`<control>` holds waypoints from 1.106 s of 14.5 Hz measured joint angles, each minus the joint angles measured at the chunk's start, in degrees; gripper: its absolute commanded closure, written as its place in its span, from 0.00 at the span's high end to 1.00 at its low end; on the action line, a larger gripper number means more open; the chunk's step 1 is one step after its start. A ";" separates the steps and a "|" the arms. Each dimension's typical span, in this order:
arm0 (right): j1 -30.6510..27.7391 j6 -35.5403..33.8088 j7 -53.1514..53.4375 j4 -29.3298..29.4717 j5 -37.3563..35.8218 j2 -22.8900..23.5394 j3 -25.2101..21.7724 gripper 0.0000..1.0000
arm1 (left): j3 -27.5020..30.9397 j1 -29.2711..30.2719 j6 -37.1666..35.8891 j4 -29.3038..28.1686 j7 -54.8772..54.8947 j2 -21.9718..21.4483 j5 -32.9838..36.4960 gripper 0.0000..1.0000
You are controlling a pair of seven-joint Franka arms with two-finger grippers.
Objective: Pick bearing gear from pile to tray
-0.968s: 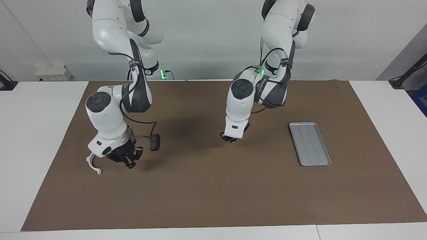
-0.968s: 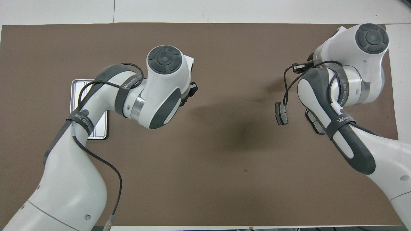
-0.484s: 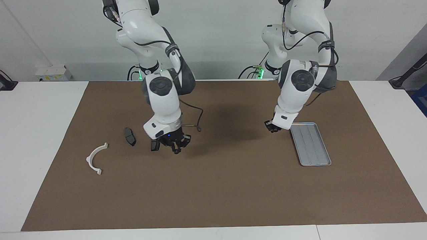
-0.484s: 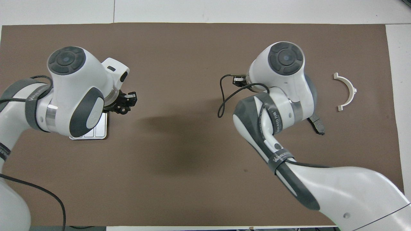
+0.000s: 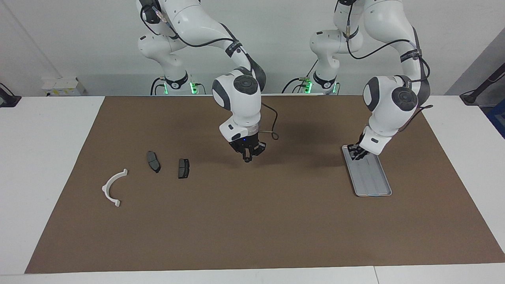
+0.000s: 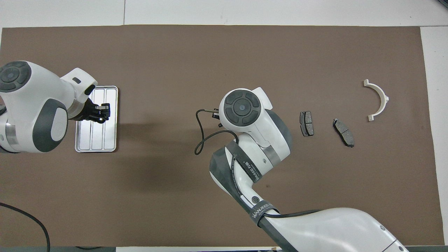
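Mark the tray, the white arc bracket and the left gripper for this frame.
tray (image 5: 373,181): facing view, on its bare ridged floor.
white arc bracket (image 5: 110,183): facing view, on the middle of the curved band.
left gripper (image 5: 357,153): facing view, between its fingertips, over the tray's end nearer to the robots.

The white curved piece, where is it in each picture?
Facing view: the white curved bracket lies on the brown mat toward the right arm's end, beside two dark brake pads.
Overhead view: the same bracket lies beside those pads.
Shared landmark: the silver tray at the mat's left-arm end.
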 measured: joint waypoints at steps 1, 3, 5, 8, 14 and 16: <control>0.02 1.07 0.06 -0.60 -0.15 0.18 -0.02 0.00 | 0.00 1.07 0.89 -0.75 1.67 0.00 0.00 0.00; -0.03 3.01 0.29 -1.14 -0.16 0.86 -0.18 0.00 | 0.02 2.48 1.20 -1.65 3.53 -0.05 0.00 0.00; 0.16 4.57 1.15 -1.41 -0.16 1.82 -0.16 0.00 | 0.01 3.05 1.28 -2.19 3.78 -0.33 0.00 0.00; 0.79 6.72 1.78 -1.89 -0.17 3.51 -0.14 0.00 | -0.18 3.08 1.89 -2.59 3.78 -0.49 0.00 0.00; 1.33 10.11 1.82 -3.51 -0.39 5.48 -0.19 0.34 | -0.08 3.90 4.28 -6.73 3.75 -0.49 0.00 0.00; 1.50 10.11 1.83 -3.53 -0.40 5.49 -0.17 0.74 | -0.06 4.44 4.80 -7.10 3.75 -0.49 0.00 0.00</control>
